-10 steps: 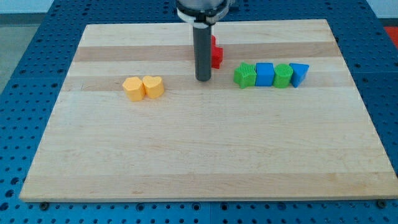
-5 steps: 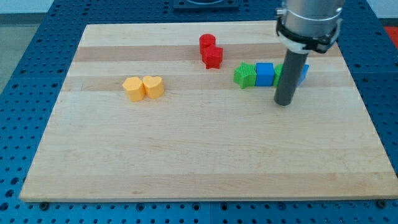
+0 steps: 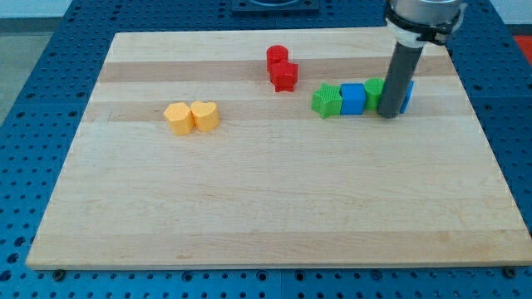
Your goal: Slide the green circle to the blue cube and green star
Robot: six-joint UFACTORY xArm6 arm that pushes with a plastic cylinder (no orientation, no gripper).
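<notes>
A row of blocks lies at the view's upper right: a green star, a blue cube, a green circle and a blue triangular block. The green circle touches the blue cube's right side and is partly hidden by my rod. My tip stands just below the seam between the green circle and the blue triangular block, touching or nearly touching them.
Two red blocks sit at the top middle, left of the green star. An orange hexagon and an orange heart sit together at the left. The wooden board rests on a blue perforated table.
My tip swept from beside the red blocks to the right, then moved up and right against the row's right end. The green circle and the blue triangular block have shifted slightly.
</notes>
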